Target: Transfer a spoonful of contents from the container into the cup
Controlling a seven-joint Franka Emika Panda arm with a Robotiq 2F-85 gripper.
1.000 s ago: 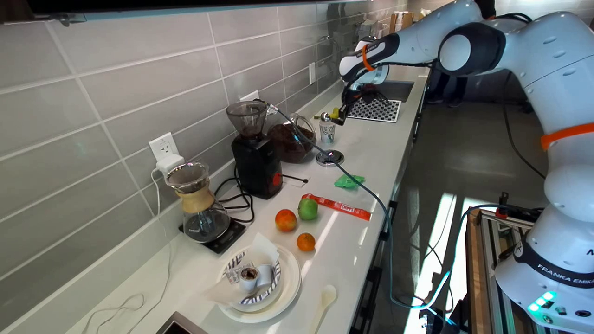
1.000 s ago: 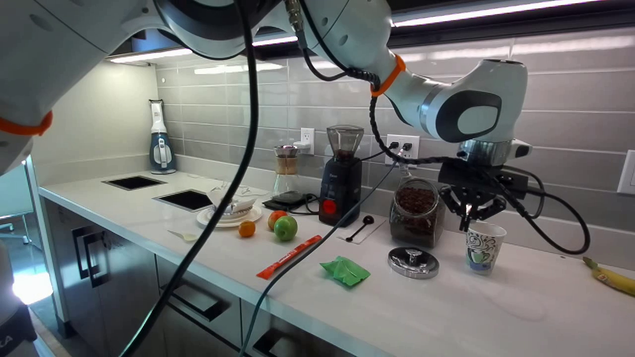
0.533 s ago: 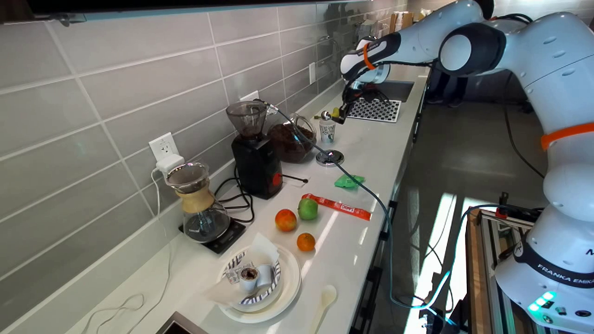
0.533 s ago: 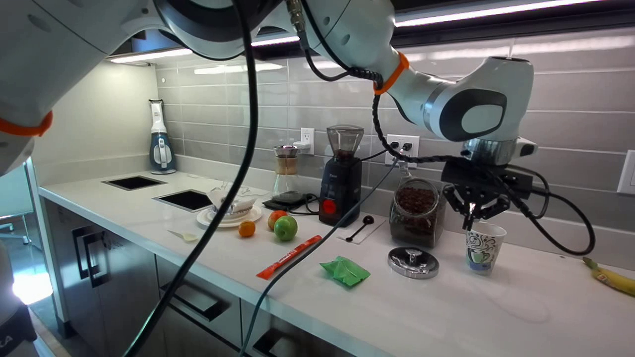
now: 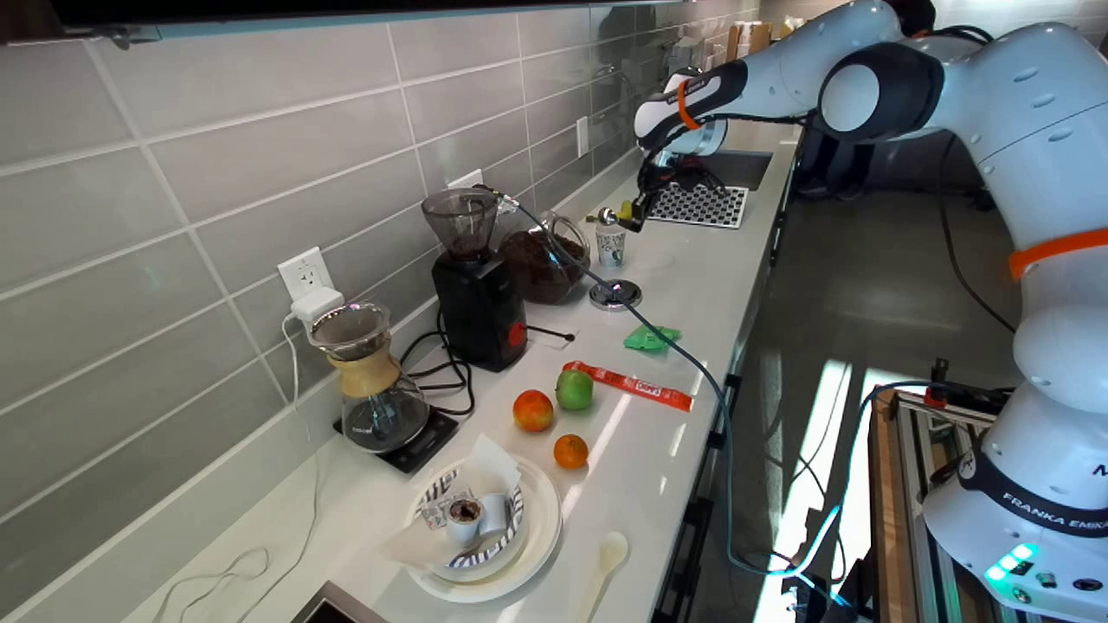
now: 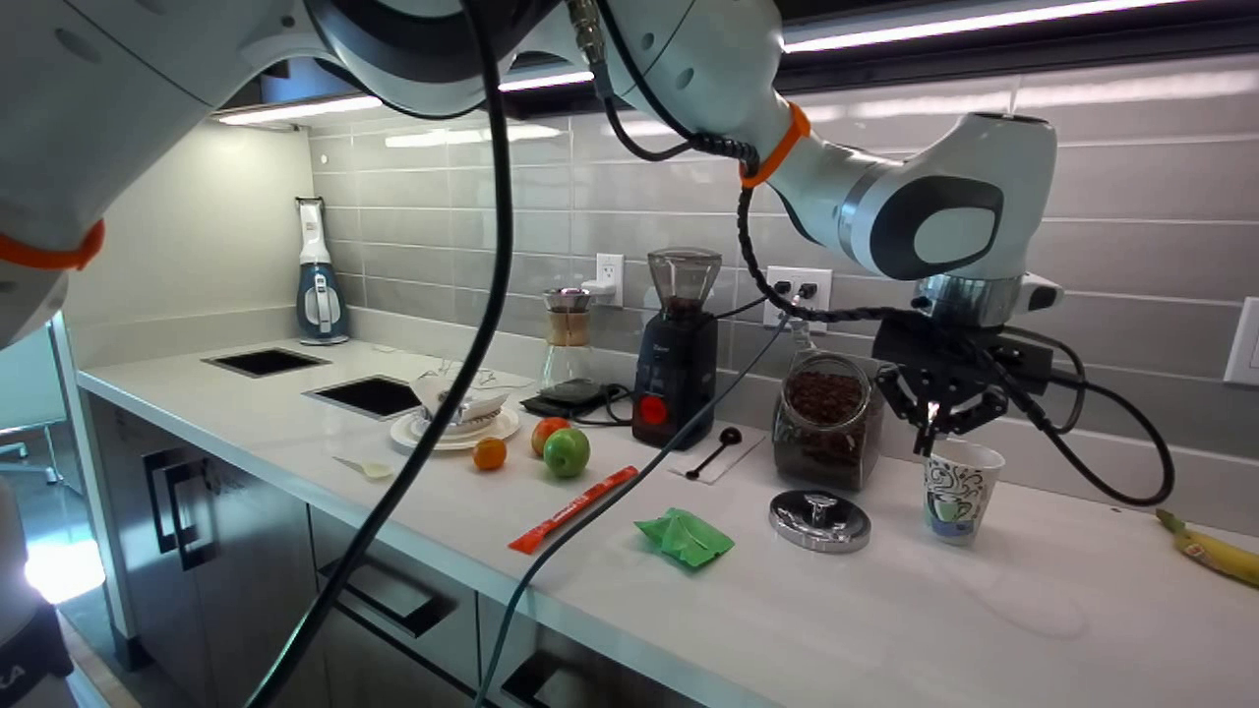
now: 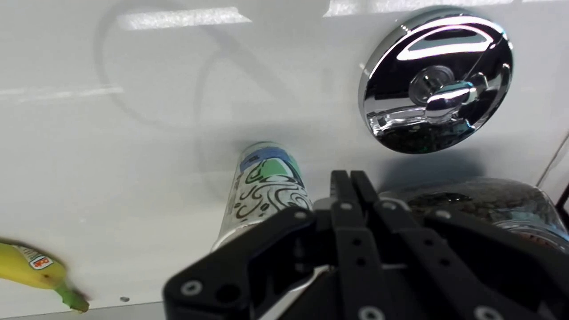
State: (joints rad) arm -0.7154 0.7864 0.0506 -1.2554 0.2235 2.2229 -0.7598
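The black two-finger Robotiq gripper (image 7: 350, 173) makes a slight lateral correction over the last second: in an exterior view it shifts a little toward the white paper cup with dark swirl print (image 6: 959, 497), then returns by a smaller amount. The jaws are fully closed, apparently clamping the shiny silver metal spoon (image 5: 607, 217). The rounded spoon head appears at the cup rim; whether it is centred over the cup, or touches it, cannot be confirmed.

This correction suggests fine positioning at the delivery point. Scooping is judged complete; tipping is judged due or in progress. The spoon's load and the cup interior are hidden, so the transfer is unverified. If the spoon is loaded, rotate it only when its head is centred; off-centre tipping may cause spillage or upset the lightweight cup.

Compared with the earlier frames, no other task item changes position. The cup stands upright on the white counter (image 6: 885, 629). The source container, a round clear-glass jar (image 6: 824, 460) holding dark brown granular contents (image 6: 829, 396), stands beside the cup and apart from it, with its mouth uncovered. The round polished-chrome lid (image 6: 819, 523) lies on the counter near the jar.
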